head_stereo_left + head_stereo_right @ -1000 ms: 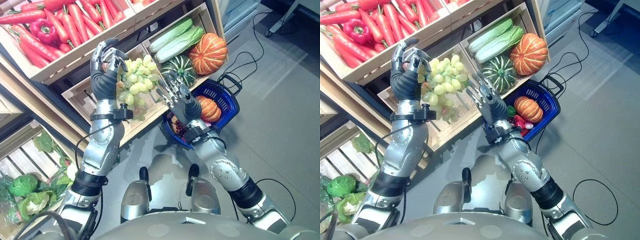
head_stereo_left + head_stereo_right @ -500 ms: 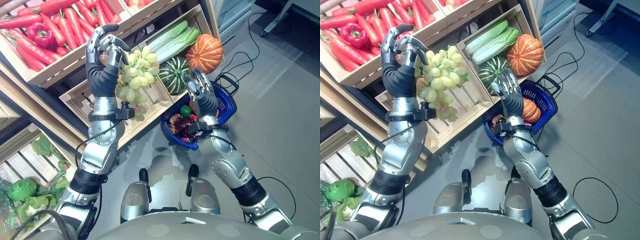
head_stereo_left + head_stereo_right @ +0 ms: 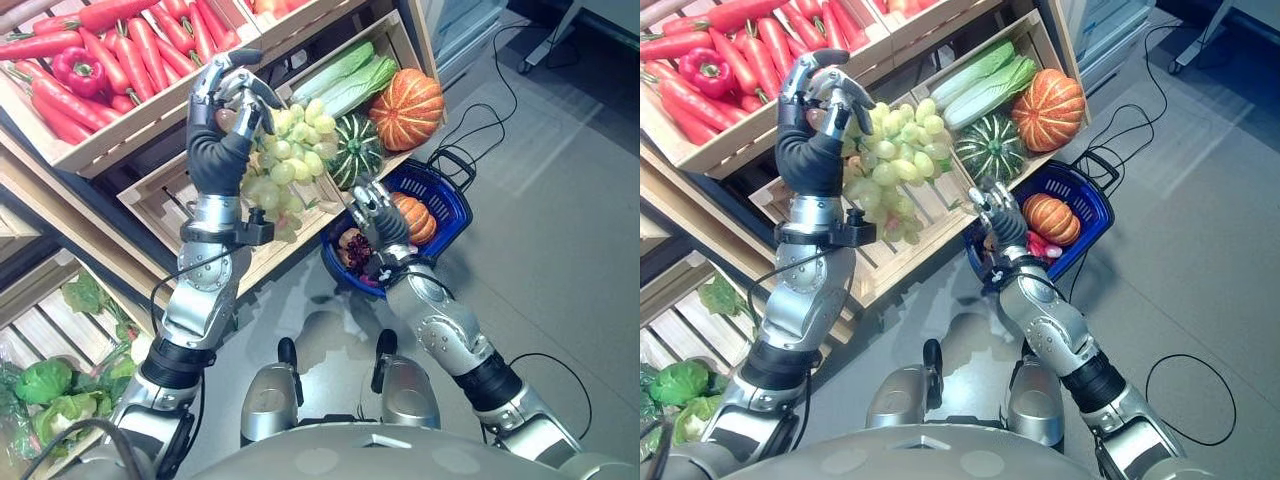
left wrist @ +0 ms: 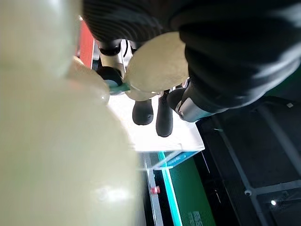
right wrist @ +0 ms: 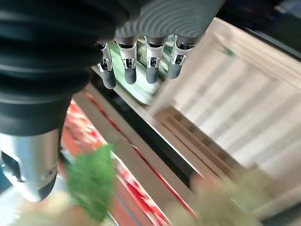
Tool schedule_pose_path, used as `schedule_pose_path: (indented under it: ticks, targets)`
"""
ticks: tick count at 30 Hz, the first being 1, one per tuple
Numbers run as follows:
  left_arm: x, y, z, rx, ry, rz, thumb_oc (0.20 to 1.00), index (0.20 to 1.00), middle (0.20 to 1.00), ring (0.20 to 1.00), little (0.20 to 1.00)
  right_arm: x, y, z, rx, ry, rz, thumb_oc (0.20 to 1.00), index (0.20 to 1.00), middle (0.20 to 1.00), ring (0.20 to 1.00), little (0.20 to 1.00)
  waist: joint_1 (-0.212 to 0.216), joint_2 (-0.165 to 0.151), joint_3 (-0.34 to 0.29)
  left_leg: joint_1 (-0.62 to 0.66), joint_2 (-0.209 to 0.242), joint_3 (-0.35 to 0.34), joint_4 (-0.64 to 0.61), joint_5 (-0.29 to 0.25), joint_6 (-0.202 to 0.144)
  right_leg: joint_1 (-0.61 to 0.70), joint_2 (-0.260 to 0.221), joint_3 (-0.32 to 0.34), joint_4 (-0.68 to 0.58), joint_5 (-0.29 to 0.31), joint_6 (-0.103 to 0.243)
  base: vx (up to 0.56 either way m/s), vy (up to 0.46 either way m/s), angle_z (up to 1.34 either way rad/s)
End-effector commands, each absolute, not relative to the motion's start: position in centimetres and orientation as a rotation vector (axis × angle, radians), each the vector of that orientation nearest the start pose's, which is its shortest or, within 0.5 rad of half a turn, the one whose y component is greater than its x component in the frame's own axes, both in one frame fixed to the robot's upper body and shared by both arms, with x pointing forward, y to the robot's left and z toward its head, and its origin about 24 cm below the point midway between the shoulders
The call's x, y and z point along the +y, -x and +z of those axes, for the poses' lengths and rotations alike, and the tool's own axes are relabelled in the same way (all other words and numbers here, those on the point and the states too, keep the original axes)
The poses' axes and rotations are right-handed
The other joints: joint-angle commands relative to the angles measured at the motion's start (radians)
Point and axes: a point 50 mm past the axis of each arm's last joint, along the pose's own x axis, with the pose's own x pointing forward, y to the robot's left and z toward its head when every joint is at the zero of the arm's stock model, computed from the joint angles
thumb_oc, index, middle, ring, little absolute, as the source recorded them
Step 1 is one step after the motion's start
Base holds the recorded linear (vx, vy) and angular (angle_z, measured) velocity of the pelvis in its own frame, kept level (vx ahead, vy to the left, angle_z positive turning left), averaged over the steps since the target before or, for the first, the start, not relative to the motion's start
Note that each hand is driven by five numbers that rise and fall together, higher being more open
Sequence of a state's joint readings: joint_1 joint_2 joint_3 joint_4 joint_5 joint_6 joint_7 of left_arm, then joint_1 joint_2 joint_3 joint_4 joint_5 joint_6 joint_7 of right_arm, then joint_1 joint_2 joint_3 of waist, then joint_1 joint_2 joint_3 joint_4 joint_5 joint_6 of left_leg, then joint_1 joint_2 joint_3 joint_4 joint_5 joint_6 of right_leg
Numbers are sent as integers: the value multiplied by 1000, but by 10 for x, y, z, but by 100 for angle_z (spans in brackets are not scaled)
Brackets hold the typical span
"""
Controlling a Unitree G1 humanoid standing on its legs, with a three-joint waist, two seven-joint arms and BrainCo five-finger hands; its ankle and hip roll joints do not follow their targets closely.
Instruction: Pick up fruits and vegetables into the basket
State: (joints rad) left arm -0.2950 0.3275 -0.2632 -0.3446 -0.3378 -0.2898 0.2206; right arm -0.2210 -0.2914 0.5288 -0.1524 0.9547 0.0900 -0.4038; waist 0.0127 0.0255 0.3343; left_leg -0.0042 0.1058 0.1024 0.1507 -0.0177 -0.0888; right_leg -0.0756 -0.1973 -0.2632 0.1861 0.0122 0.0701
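Observation:
My left hand (image 3: 225, 125) is raised in front of the wooden crates, its fingers curled round the stem end of a bunch of green grapes (image 3: 288, 160). The grapes hang off the hand above the slatted crate (image 3: 165, 200); they press close against the palm and curled fingers (image 4: 150, 110) in the left wrist view. A blue basket (image 3: 458, 200) stands on the floor to the right, with a small orange pumpkin (image 3: 412, 216) and dark red fruit (image 3: 355, 245) inside. My right hand (image 3: 372, 215) hovers over the basket's near-left rim, fingers (image 5: 136, 70) straight and holding nothing.
The top crate holds carrots (image 3: 130, 50) and a red pepper (image 3: 78, 68). Right of the grapes lie Chinese cabbages (image 3: 345, 80), a green striped squash (image 3: 352, 150) and a large orange pumpkin (image 3: 405, 108). A low crate of leafy greens (image 3: 45, 380) sits at the lower left. Grey floor lies right of the basket.
My left hand has carried the grapes a little to the right, toward the basket. My right hand swung out over the basket, then came back and lower to its near-left rim.

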Motion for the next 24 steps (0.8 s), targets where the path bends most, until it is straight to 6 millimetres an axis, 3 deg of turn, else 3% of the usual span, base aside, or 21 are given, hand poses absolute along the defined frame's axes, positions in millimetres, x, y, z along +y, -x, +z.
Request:
schedule_pose_path:
  ticks: [1,10,17,24]
  targets:
    - [106,-231,236,-951,199,-427,200,200,200,200,200,-42,-253,100,171,-700,450,1000,1000,1000,1000,1000,24,-36,-53,13,0,1,19,-75,4,120,-69,4,-41,-83,99,21,-41,5]
    - [91,-234,222,-834,196,-588,200,200,200,200,200,-21,-243,93,282,-885,675,1000,1000,1000,1000,1000,42,-42,-64,23,6,-3,13,-71,5,136,-68,-11,-51,-78,100,11,-16,6]
    - [87,-234,211,-778,189,-649,200,200,200,200,200,-19,-239,108,172,-1000,816,1000,1000,1000,1000,1000,51,-39,-63,23,7,-10,9,-68,6,140,-67,-16,-58,-75,102,0,-3,2]
    - [85,-234,205,-747,195,-671,200,200,200,200,200,-24,-240,122,48,-1039,839,1000,1000,1000,1000,1000,51,-35,-62,21,9,-10,9,-68,6,138,-71,-21,-59,-72,106,-6,1,2]
